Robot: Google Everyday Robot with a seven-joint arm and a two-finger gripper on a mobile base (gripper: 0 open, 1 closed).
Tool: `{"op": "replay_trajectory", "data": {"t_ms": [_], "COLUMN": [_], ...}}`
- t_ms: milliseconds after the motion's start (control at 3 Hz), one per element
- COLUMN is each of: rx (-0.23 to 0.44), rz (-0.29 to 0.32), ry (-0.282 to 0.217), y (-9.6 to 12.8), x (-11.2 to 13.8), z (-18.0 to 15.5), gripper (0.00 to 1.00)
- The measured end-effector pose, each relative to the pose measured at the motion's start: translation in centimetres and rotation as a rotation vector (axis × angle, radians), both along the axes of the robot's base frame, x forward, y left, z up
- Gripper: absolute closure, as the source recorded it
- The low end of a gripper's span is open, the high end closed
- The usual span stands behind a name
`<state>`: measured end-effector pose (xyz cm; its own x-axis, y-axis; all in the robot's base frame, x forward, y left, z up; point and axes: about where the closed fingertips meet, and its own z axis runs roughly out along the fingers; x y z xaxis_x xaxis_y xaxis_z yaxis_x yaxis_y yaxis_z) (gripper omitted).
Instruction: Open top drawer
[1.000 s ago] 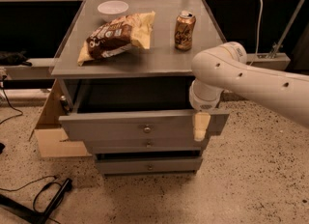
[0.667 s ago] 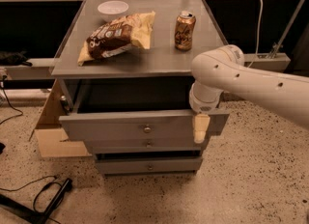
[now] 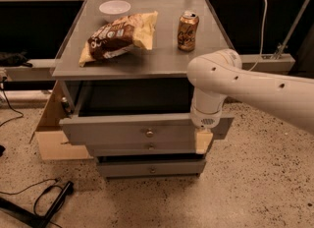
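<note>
The top drawer is the widest grey front, with a small round metal knob at centre. It stands pulled out from the cabinet, its dark box open behind the front. Two narrower grey drawers sit below it. My white arm reaches in from the right. My gripper hangs down at the right end of the top drawer's front, its tan fingers against the front panel.
On the grey cabinet top lie a chip bag, a white bowl and a brown soda can. A wooden side panel juts out at the left. Black cables lie on the speckled floor.
</note>
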<state>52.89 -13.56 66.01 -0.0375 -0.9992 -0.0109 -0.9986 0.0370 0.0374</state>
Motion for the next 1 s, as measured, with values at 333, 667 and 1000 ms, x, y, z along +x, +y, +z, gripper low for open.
{"op": "replay_trajectory", "data": {"t_ms": [333, 667, 1000], "rx": [-0.002, -0.002, -0.002], "rz": [0.000, 0.000, 0.000], "ry": [0.009, 0.009, 0.009], "y": [0.1, 0.1, 0.1], "x": [-0.2, -0.1, 0.1], "z": [0.4, 1.2, 1.6], "gripper": [0.63, 0.86, 1.00]}}
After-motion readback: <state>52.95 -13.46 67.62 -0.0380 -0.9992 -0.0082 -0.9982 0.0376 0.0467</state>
